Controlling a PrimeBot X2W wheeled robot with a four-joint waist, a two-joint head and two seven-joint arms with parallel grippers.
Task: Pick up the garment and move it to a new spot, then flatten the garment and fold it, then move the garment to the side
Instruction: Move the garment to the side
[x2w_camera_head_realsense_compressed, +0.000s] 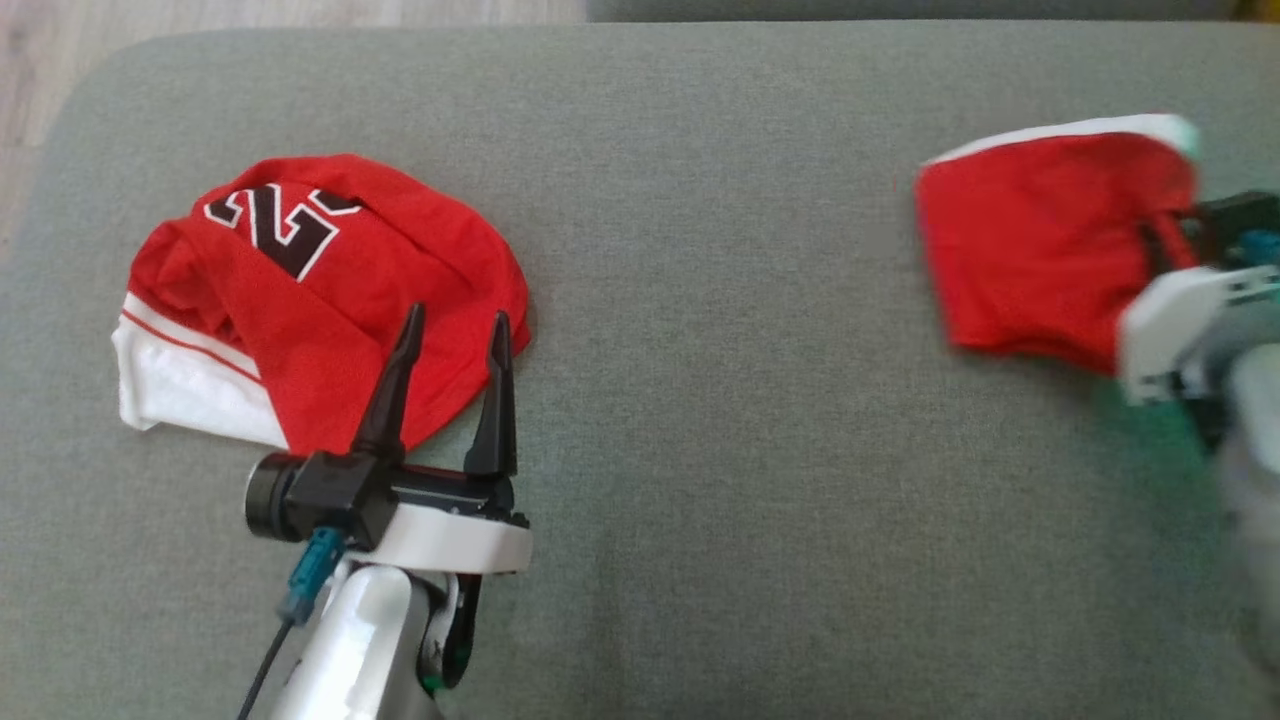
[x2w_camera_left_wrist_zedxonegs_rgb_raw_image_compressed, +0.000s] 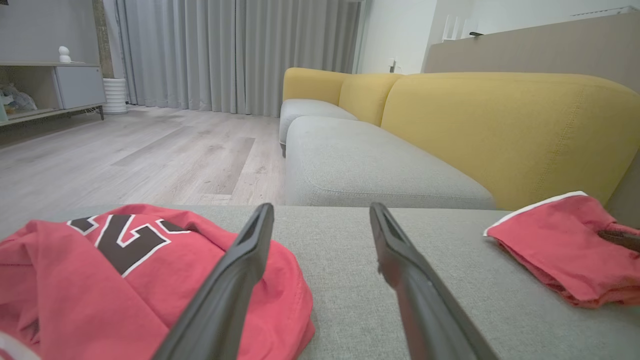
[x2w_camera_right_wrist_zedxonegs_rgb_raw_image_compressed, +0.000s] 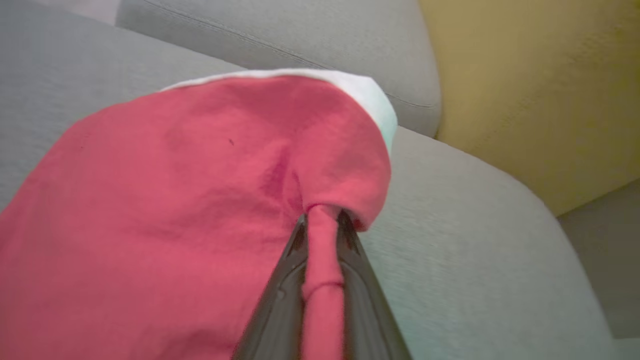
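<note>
A red garment (x2w_camera_head_realsense_compressed: 1040, 240) with a white edge lies at the right of the grey cushion (x2w_camera_head_realsense_compressed: 720, 330). My right gripper (x2w_camera_head_realsense_compressed: 1162, 238) is shut on a bunched fold of it, which runs as a pinched strip between the fingers (x2w_camera_right_wrist_zedxonegs_rgb_raw_image_compressed: 322, 216). The cloth (x2w_camera_right_wrist_zedxonegs_rgb_raw_image_compressed: 165, 200) drapes away from that pinch, and in the left wrist view the same piece (x2w_camera_left_wrist_zedxonegs_rgb_raw_image_compressed: 555, 240) lies at the right. A second red garment (x2w_camera_head_realsense_compressed: 330, 280), a crumpled jersey with a black and white number, lies at the left. Open and holding nothing, my left gripper (x2w_camera_head_realsense_compressed: 457, 318) hovers over the jersey's right edge (x2w_camera_left_wrist_zedxonegs_rgb_raw_image_compressed: 100, 280).
A yellow sofa back (x2w_camera_left_wrist_zedxonegs_rgb_raw_image_compressed: 500, 130) rises beyond the cushion, with another grey seat (x2w_camera_left_wrist_zedxonegs_rgb_raw_image_compressed: 360, 170) behind. Wooden floor (x2w_camera_left_wrist_zedxonegs_rgb_raw_image_compressed: 125, 160), grey curtains (x2w_camera_left_wrist_zedxonegs_rgb_raw_image_compressed: 225, 55) and a low cabinet (x2w_camera_left_wrist_zedxonegs_rgb_raw_image_compressed: 50, 85) lie farther off. Bare cushion spans the stretch between the two garments.
</note>
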